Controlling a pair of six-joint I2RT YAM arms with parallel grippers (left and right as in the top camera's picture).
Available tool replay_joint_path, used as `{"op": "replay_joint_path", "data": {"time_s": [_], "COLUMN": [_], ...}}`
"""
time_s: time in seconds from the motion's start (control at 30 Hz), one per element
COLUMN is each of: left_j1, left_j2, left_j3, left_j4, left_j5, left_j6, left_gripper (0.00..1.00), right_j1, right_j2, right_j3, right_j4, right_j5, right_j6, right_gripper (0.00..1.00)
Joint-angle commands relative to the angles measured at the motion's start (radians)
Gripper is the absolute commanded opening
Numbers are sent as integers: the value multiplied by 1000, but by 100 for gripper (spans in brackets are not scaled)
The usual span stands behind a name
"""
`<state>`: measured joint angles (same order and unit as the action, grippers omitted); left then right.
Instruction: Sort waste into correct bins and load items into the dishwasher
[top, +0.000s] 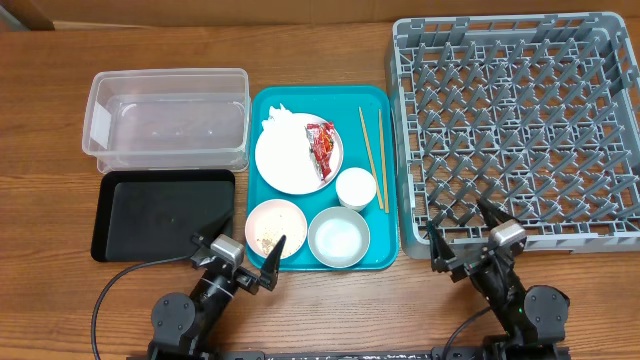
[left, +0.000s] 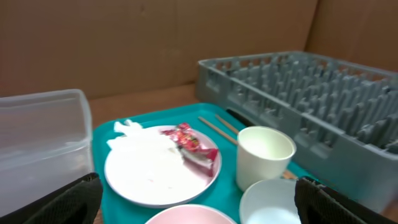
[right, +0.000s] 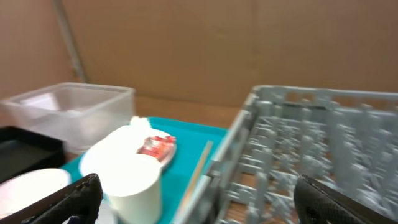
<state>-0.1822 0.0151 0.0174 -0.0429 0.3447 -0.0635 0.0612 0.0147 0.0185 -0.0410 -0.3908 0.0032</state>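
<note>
– Two hands are seen low in the overhead frame. How are they set?
– The left hand (top: 240, 246), lower left of centre, is spread wide with nothing held. The right hand (top: 461, 230), lower right, is likewise parted and empty.
– Where is the waste found?
– On the teal tray (top: 386, 105) at centre. The napkin (top: 280, 125) and red wrapper (top: 322, 142) are laid on the large white plate (top: 288, 165). Rice grains (top: 267, 240) are scattered on the pink plate (top: 280, 218). The cup (top: 355, 187), bowl (top: 338, 237) and chopsticks (top: 372, 155) are kept there too.
– And the bins, the rack?
– The clear tub (top: 165, 120) and black tray (top: 160, 210) are placed at left on the bench (top: 320, 30); the grey rack (top: 515, 120) is set at right.
</note>
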Motion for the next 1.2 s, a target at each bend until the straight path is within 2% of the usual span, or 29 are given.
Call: {"op": "replay_joint_path", "data": {"time_s": [0.0, 0.07, 0.2, 0.37, 0.5, 0.63, 0.73, 0.8, 0.83, 0.9, 0.97, 1.03, 1.13, 1.17], "left_j1": [5, 5, 5, 5, 5, 5, 5, 5, 5, -5, -38, -90, -180, -211], "left_j2": [-10, -10, -5, 138, 385, 666, 845, 923, 974, 1034, 1099, 1167, 1270, 1307], "left_j3": [3, 40, 155, 429, 677, 946, 1117, 1171, 1190, 1190, 1190, 1190, 1190, 1190], "left_j4": [44, 55, 9, -237, -463, -725, -879, -910, -906, -863, -858, -861, -835, -814], "left_j5": [77, 85, 65, 27, 39, 122, 240, 336, 429, 485, 464, 385, 162, 82], "left_j6": [-94, -95, -98, -109, -105, -77, -79, -127, -145, -146, -147, -151, -209, -230], "left_gripper": [100, 100, 100, 100, 100, 100, 100, 100, 100, 100, 100, 100, 95, 90], "right_j1": [3, 3, 3, 3, 3, 3, 3, 3, 3, 3, 3, 3, 3, 3], "right_j2": [-12, -12, -3, 151, 379, 639, 794, 873, 916, 969, 1007, 1033, 1048, 1048], "right_j3": [0, 35, 161, 470, 719, 970, 1094, 1136, 1148, 1148, 1148, 1148, 1148, 1148], "right_j4": [18, 8, -65, -317, -524, -761, -873, -929, -962, -984, -990, -988, -986, -985], "right_j5": [-105, -105, -105, -107, -104, -105, -106, -129, -167, -224, -262, -285, -284, -284], "right_j6": [100, 155, 178, 176, 171, 146, 148, 158, 158, 158, 158, 158, 158, 158], "right_gripper": [100, 100, 100, 100, 100, 100, 100, 100, 100, 100, 100, 94, 90, 91]}}
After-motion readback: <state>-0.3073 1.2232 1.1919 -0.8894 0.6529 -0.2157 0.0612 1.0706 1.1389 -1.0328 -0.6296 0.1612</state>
